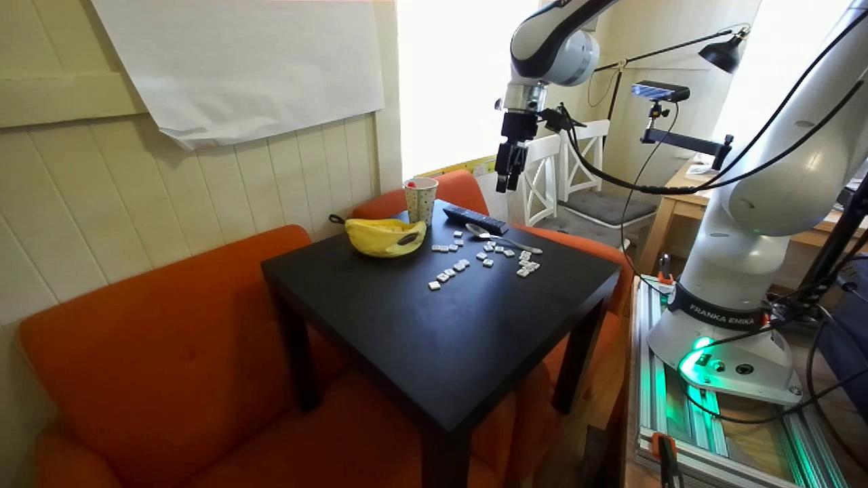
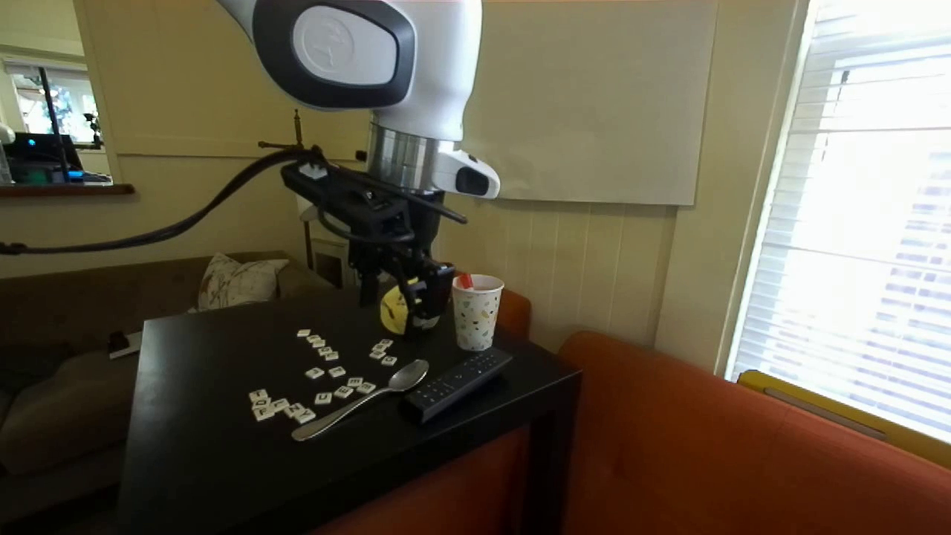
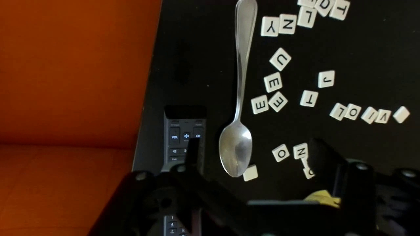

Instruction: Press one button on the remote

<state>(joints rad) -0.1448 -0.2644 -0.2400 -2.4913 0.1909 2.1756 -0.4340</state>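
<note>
Hand [image 3: 256,146] above the table [image 3: 192,59], fingers wide apart, remote [image 3: 180,134] below (partly hidden in the wrist view)

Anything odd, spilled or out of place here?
Nothing looks spilled or broken. In the wrist view, one blank tile lies by the spoon and another ends a row of lettered tiles, odd since most show letters. In an exterior view, the wall sheet has a crumpled corner.
</note>
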